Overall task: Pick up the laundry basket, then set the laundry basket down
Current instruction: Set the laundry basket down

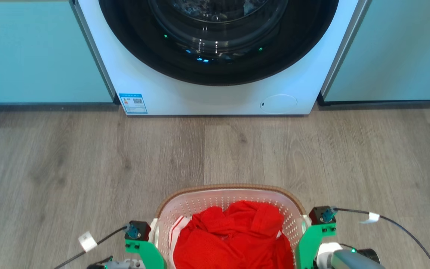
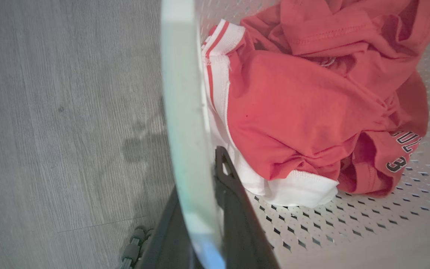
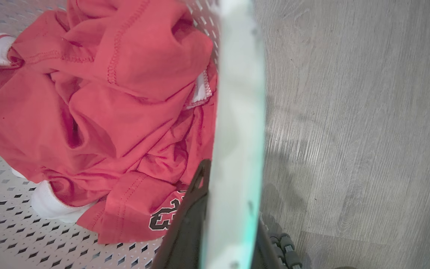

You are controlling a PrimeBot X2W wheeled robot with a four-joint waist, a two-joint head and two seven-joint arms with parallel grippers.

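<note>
The left end effector (image 2: pixel 197 175) and right end effector (image 3: pixel 233 194) each clamp one side of the basket (image 1: pixel 233 186), which holds red clothes (image 1: pixel 233 235).

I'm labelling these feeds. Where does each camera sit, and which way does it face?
Head view: on the head, facing forward and down at the laundry basket and washing machine; green wrist brackets show.
Left wrist view: on that wrist, along the left pincer astride the basket's rim.
Right wrist view: likewise, right pincer.
Shared: the red garment.

Head camera looks down past laundry basket (image 1: pixel 200 203) toward washing machine (image 1: pixel 207 99); wrist cameras sit close at opposite basket rims, sharing red garment (image 2: pixel 293 112).
</note>
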